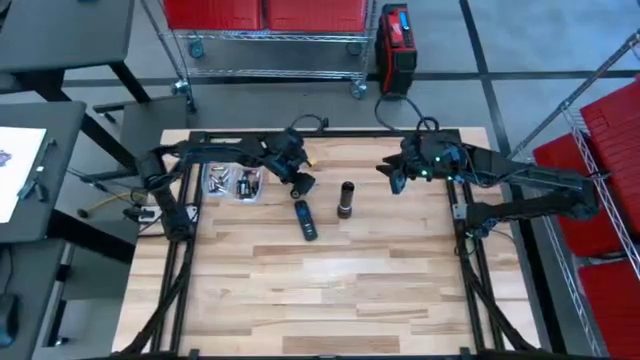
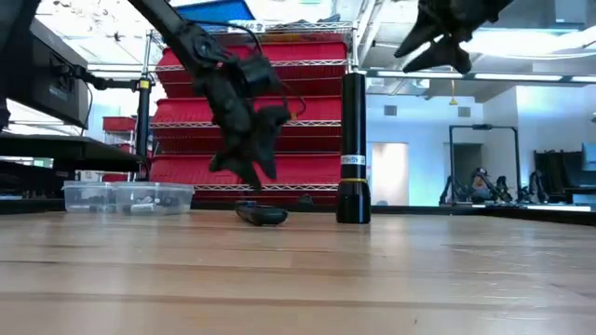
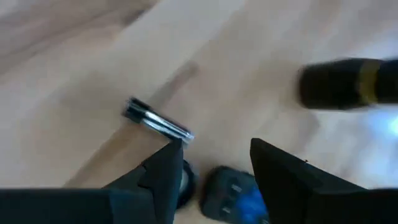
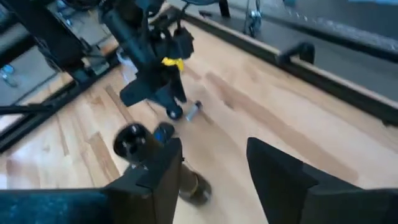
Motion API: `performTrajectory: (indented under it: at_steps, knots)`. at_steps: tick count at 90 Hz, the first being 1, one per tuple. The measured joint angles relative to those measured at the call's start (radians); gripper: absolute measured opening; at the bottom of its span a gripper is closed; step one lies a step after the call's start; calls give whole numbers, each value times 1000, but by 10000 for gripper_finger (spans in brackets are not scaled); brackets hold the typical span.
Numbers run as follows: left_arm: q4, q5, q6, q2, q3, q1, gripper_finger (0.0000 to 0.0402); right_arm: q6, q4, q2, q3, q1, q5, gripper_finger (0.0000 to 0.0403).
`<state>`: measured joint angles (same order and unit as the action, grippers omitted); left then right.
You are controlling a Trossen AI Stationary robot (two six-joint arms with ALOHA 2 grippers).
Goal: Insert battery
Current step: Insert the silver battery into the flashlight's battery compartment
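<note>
A black flashlight body (image 1: 345, 200) stands upright mid-table, its open top (image 4: 134, 142) showing in the right wrist view. Near it lies a black-and-blue piece (image 1: 305, 220) flat on the wood. A silver battery (image 3: 158, 122) lies on its side on the table, just beyond my left gripper (image 3: 216, 146). That gripper is open and hangs a little above the table (image 2: 247, 158), over the black-and-blue piece (image 3: 233, 196). My right gripper (image 4: 212, 144) is open and held high (image 2: 442, 42), to the right of the flashlight.
Clear plastic tubs (image 1: 232, 182) with small parts stand at the far left of the table, behind my left gripper. The black frame rails (image 1: 455, 240) run along the table's sides. Bare wood (image 1: 330, 290) fills the near half.
</note>
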<state>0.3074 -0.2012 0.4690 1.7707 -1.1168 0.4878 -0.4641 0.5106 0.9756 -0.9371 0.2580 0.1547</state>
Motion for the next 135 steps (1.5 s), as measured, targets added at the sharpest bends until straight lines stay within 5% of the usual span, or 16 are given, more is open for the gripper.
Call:
performTrajectory:
  at_steps: [26, 80, 99, 122, 135]
  knots:
    - [33, 145, 15, 11, 0, 3, 162, 0, 17, 0, 0, -10, 0, 173]
    - [-64, 146, 164, 103, -2, -29, 161, 0, 37, 0, 2, -22, 2, 173]
    - [-185, 141, -104, 70, -1, -29, 161, 1, 39, 0, 2, -35, 2, 173]
    - [-321, 132, -650, 81, -1, -19, 159, 0, 74, 0, 2, -36, 2, 173]
    - [-380, 145, -759, 97, -1, 32, 147, -40, 88, 0, 2, -53, 3, 173]
